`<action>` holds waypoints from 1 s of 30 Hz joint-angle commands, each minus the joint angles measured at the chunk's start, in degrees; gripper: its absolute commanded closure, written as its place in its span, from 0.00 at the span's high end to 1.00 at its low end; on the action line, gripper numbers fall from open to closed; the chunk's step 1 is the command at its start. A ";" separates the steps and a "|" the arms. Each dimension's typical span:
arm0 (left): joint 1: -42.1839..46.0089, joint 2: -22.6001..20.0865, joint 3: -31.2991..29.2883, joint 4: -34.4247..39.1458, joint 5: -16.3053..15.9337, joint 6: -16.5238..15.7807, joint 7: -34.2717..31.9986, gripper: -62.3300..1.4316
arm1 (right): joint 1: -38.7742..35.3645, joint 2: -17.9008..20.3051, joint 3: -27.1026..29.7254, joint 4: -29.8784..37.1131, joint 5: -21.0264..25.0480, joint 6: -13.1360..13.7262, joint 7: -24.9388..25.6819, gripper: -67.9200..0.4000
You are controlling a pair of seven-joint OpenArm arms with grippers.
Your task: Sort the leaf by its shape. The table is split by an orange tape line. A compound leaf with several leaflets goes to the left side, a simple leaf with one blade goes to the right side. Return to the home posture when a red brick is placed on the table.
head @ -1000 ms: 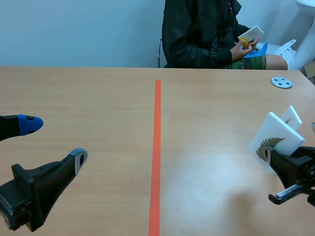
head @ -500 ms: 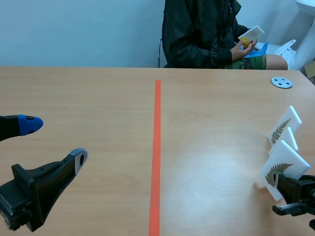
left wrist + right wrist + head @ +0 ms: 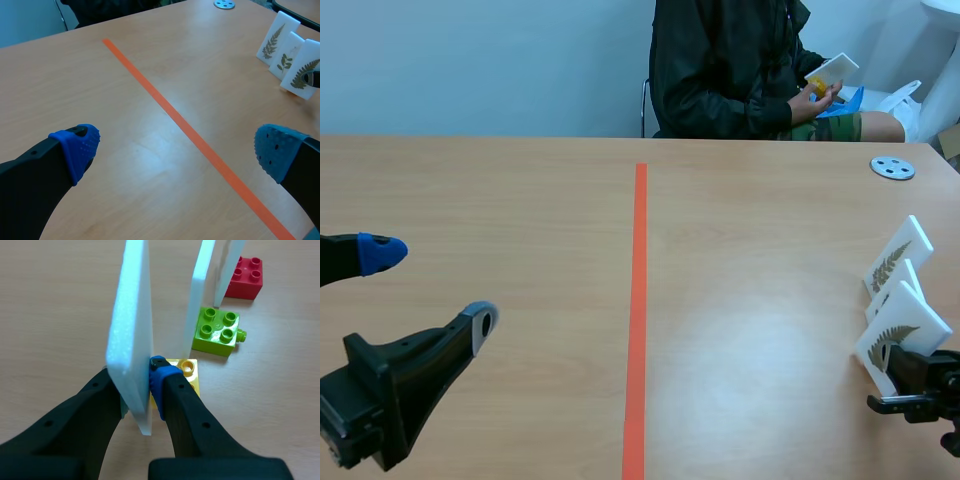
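A person (image 3: 720, 70) in a dark jacket sits across the surface (image 3: 500, 200) at about 1 o'clock, on a chair (image 3: 645, 105) against a pale blue wall (image 3: 470, 60). They hold a white card (image 3: 830, 70) and a small yellow piece (image 3: 816, 88) over something blue (image 3: 847, 103) on their lap. A grey disc with holes (image 3: 892, 168) lies flat on the surface at 2 o'clock, near the far edge.

The left gripper (image 3: 177, 147) is hovering, fingers spread wide, above the orange tape line (image 3: 150, 92); three leaf cards (image 3: 287, 55) are standing near the table's (image 3: 90, 85) right edge.
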 commanded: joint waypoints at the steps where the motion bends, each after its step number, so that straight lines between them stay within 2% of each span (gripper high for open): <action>1: -0.20 0.33 0.17 0.33 -0.37 -0.09 -0.85 1.00 | 0.46 0.79 0.24 0.44 0.57 -1.01 1.07 0.03; 5: -0.20 0.33 0.17 0.33 -0.37 -0.09 -0.85 1.00 | 0.46 0.79 0.24 -0.02 0.59 -1.66 1.07 0.03; 8: -0.20 0.33 0.17 0.33 -0.37 -0.09 -0.85 1.00 | 0.46 0.79 0.24 -0.02 0.59 -1.66 1.09 0.09; 11: -0.20 0.33 0.17 0.33 -0.37 -0.09 -0.85 1.00 | 0.46 0.79 0.24 -0.02 0.59 -1.66 1.09 0.09; 17: -0.20 0.33 0.17 0.33 -0.37 -0.09 -0.85 1.00 | 0.46 0.79 0.24 0.00 0.59 -1.62 2.78 0.27; 23: -0.20 0.33 0.17 0.33 -0.37 -0.09 -0.85 1.00 | 0.44 0.79 0.37 0.11 0.37 -1.38 3.23 0.27; 27: -0.20 0.33 0.17 0.33 -0.37 -0.09 -0.85 1.00 | 0.28 0.79 1.55 1.01 0.35 -1.18 3.26 0.34; 30: -0.20 0.33 0.17 0.33 -0.37 -0.09 -0.87 1.00 | -0.02 0.79 2.99 2.43 0.15 -1.11 3.17 0.35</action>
